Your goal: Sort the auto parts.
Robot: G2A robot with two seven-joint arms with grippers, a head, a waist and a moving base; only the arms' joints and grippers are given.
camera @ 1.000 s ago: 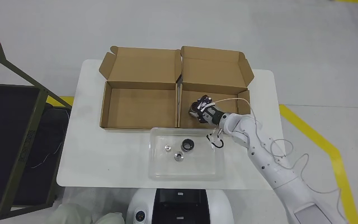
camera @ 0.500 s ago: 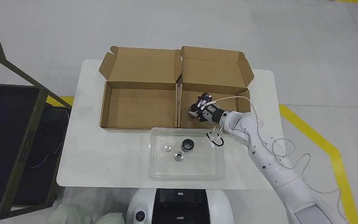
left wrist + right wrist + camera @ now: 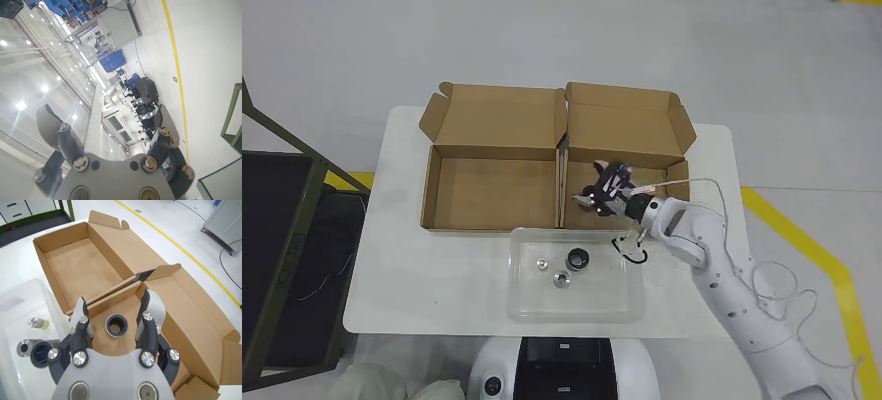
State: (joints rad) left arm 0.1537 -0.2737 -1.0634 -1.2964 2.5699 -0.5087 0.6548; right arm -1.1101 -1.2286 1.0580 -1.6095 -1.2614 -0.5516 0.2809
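The left claw (image 3: 103, 110) is held spread and empty, away from the worktop (image 3: 392, 260). Nothing is held in the left box (image 3: 492, 195). In the tray (image 3: 612, 295), a stud (image 3: 540, 265), a cylinder (image 3: 560, 280) and a ring (image 3: 578, 259) are left to be sorted. A bearing (image 3: 116, 320) is seen on the floor of the right box (image 3: 181, 317), between the spread jaws of the right claw (image 3: 114, 297) and touched by neither. Over the last second this claw has been shifted slightly toward the back of the box. The bearing is judged delivered, and a return to the tray is expected next.
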